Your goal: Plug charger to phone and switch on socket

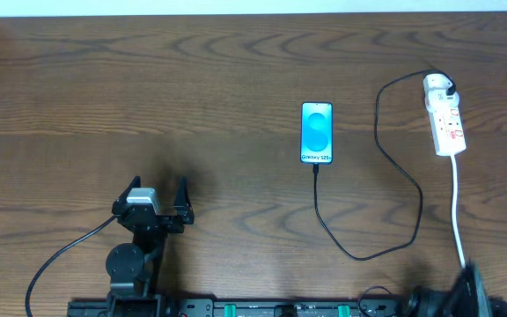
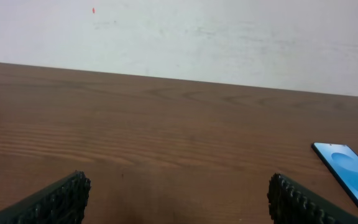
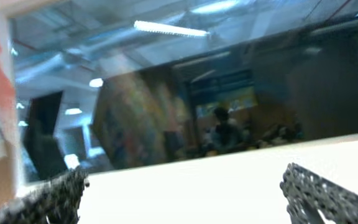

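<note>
Well to the right of the left gripper [image 1: 157,189] and a little farther out on the table [image 1: 77,88]: phone [image 1: 317,133], flat, blue screen up, clear of both fingers. From the left wrist, only a blue corner of it at the right edge, beyond the right-hand finger.

Meeting the phone's near end: charger [image 1: 315,189], thin black cable running back toward the robot. From there looping right and away again, up to the white adapter [image 1: 438,85].

Farther right still, well apart from the left gripper: socket [image 1: 445,121], narrow and white, lengthwise, with the adapter seated at its far end. Trailing from its near end: white cord [image 1: 457,202], down toward the right arm [image 1: 469,295] at the table's near edge.

Left gripper: spread wide, holding nothing, only bare wood between the ribbed fingers [image 2: 58,200].

Right gripper [image 3: 182,186]: not made out from overhead. From its own wrist camera, fingers far apart at the lower corners, nothing between them. Blurred view, tipped up at ceiling lights [image 3: 166,28]. No telling from it how far the socket, out ahead of the arm, lies from the fingers.
</note>
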